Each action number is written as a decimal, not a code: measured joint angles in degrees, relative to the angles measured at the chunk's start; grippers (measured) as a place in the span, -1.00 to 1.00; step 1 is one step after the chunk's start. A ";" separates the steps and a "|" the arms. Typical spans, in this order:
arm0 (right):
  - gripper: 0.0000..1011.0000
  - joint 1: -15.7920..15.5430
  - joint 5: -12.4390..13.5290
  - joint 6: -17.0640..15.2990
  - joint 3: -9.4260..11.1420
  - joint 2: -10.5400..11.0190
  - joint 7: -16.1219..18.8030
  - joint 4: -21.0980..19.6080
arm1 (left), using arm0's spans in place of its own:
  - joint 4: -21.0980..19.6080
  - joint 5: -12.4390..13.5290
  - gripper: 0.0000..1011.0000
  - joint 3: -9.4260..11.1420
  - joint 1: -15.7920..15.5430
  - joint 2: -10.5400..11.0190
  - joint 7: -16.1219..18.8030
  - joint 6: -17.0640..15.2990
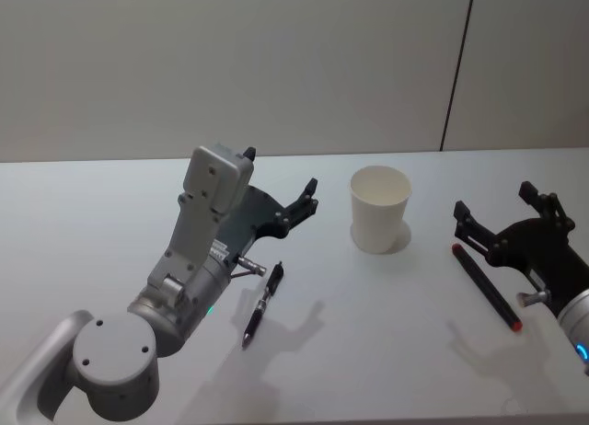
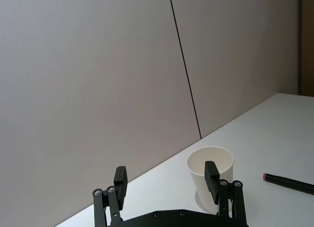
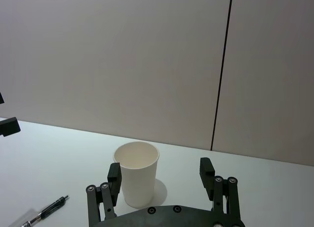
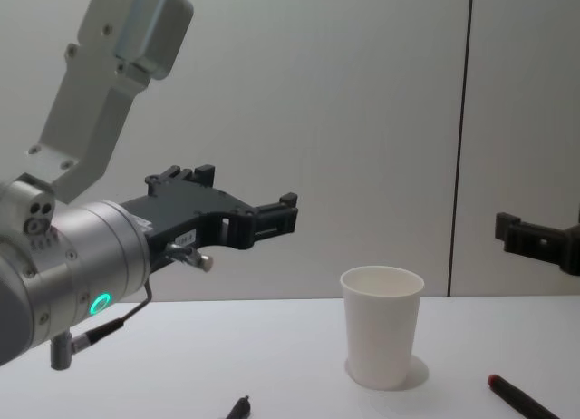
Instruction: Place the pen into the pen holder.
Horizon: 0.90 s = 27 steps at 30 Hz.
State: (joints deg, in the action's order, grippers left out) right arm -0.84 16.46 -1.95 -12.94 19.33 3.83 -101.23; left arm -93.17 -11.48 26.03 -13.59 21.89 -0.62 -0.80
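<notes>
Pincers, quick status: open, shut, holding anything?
Left pincer: open, holding nothing.
Right pincer: open, holding nothing.

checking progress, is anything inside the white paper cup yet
Nothing sticks out of the paper cup, and its visible inner wall is bare white. Its floor is hidden by the near wall. The black click pen and the red-tipped pen both lie on the table outside it.

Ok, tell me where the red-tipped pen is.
Head view: the red-tipped pen lies flat on the table on the robot's right, right of the cup, near the open right pincer.
</notes>
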 joint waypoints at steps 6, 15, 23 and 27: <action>0.98 0.00 0.00 0.00 0.00 0.00 0.00 0.00 | 0.00 0.00 0.98 0.00 0.00 0.00 0.00 0.00; 0.98 0.00 0.00 0.00 0.00 0.00 0.00 0.00 | 0.00 0.00 0.98 0.00 0.00 0.00 0.00 0.00; 0.98 0.00 0.00 0.00 0.00 0.00 0.00 0.00 | 0.00 0.00 0.98 0.00 0.00 0.00 0.00 0.00; 0.98 0.00 0.00 0.00 0.00 0.00 0.00 0.00 | 0.00 0.00 0.98 0.00 0.00 0.00 0.00 0.00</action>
State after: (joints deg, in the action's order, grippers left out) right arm -0.84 16.46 -1.95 -12.94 19.33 3.82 -101.23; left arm -93.17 -11.48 26.03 -13.59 21.89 -0.63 -0.80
